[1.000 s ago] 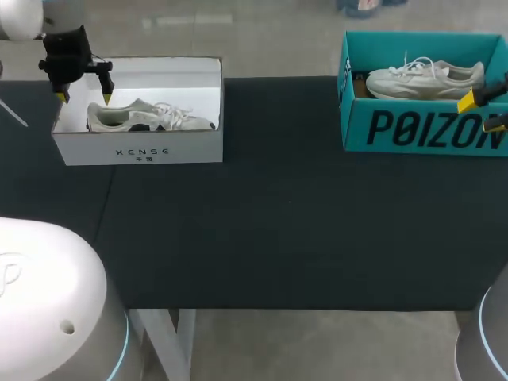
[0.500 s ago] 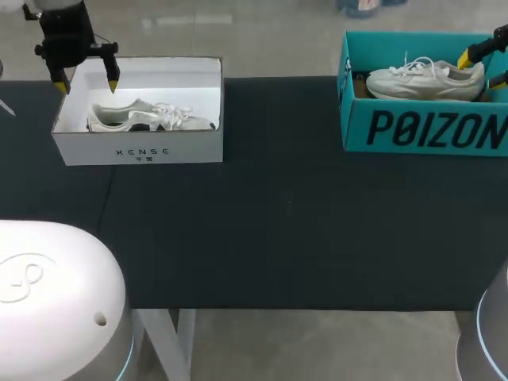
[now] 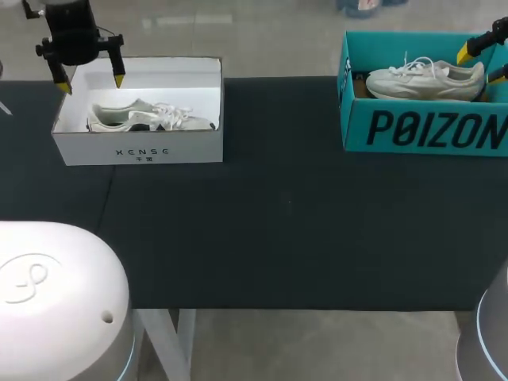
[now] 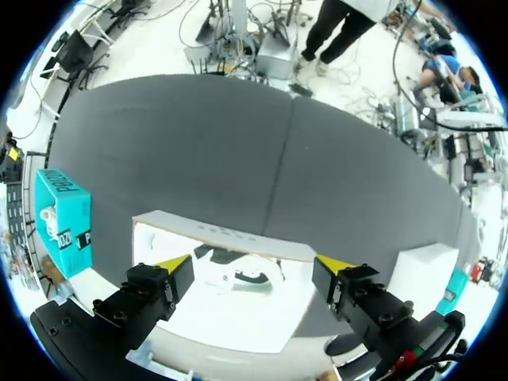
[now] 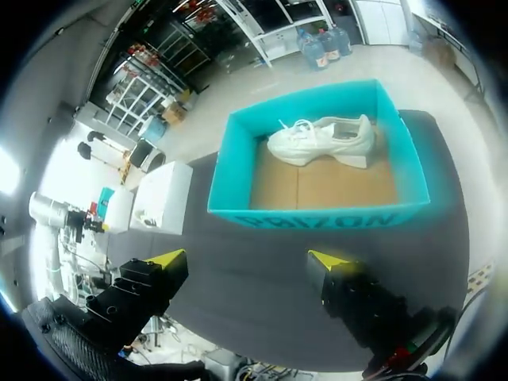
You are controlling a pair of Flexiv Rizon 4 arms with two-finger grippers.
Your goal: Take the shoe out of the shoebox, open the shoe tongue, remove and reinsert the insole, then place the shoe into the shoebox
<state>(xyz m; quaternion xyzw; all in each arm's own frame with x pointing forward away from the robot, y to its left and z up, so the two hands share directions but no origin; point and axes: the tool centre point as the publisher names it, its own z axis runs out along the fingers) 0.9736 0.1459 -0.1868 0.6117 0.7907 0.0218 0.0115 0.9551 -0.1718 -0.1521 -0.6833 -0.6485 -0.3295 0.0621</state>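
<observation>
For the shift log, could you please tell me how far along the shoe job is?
Nothing looks done yet: one shoe lies in the white shoebox, a second shoe in the teal shoebox. In hand: the left tool hangs open above the white one, the right tool open near the teal one, both empty. Left: lifting a shoe out, tongue, insole, and putting it back.

A white shoe [image 5: 321, 141] rests inside an open teal shoebox [image 5: 317, 216], close to the wall farthest from the gripper. The right gripper [image 5: 246, 259] hangs over the dark table [image 5: 238, 305], its 2 yellow-tipped fingers wide apart, the box ahead of them.
</observation>
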